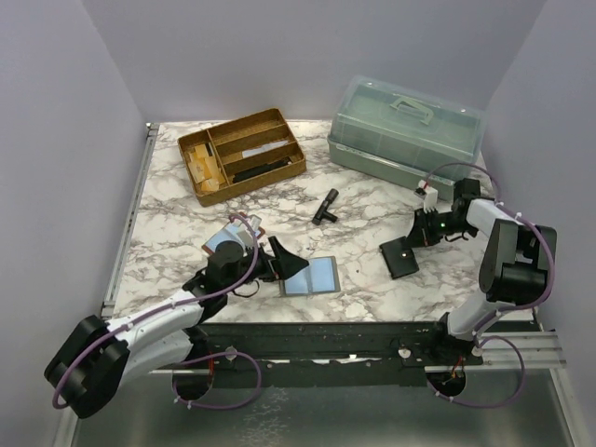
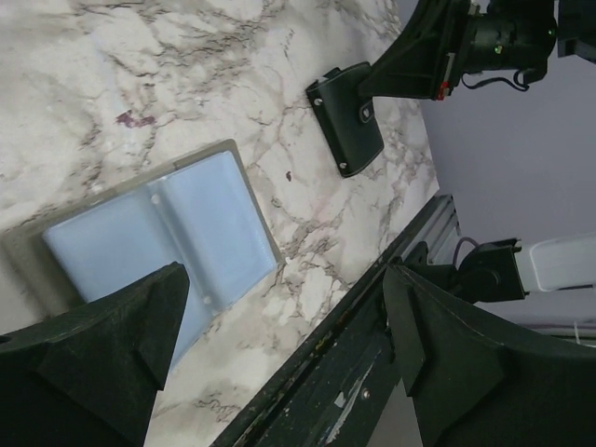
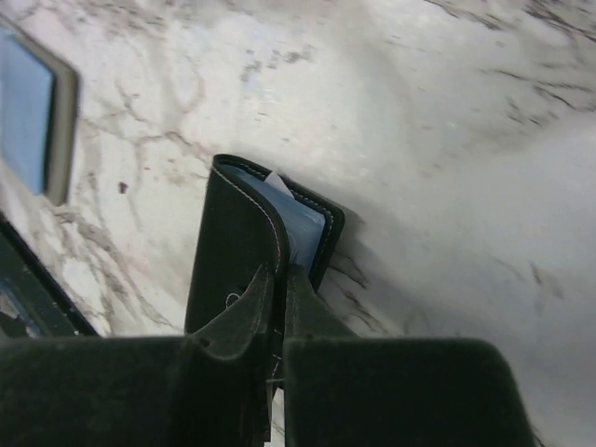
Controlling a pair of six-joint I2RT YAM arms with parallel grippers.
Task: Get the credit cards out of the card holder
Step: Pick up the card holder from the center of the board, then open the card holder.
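**Item 1: card holder** [image 1: 402,256]. Black, folding. R side of tabletop [image 1: 358,279], tipped up on one edge, not flat. It sits this way bc the right pincer [image 3: 281,279] is clamped together on its cover flap, prob. lifting it to spread the fold and expose the contents. A light-blue edge [image 3: 303,228] shows inside the fold, so est. at least one card is not yet out.

**Item 2: open grey folding holder** [image 2: 168,233]. Two light-blue rectangles lying flat, side by side, w/ a pale grey border round them. Centre-front of tabletop, well apart from the black holder, prob. laid there to keep it out of the working area.

**Item 3: left pincer** [image 2: 284,279]. Jaws wide apart, nothing between them. Hovers well above the grey holder, no contact seen. The position suits steadying or a pickup.

**Misc.** Wooden divided tray [image 1: 242,154], back L. Pale green lidded box [image 1: 405,126], back R. Small black object [image 1: 326,205], mid-tabletop, ident. unclear. None in use.

**Status (est.)** Partway. The next move needs a 2nd grip on the blue edge while R holds the cover. Risk: the holder slips or folds shut.
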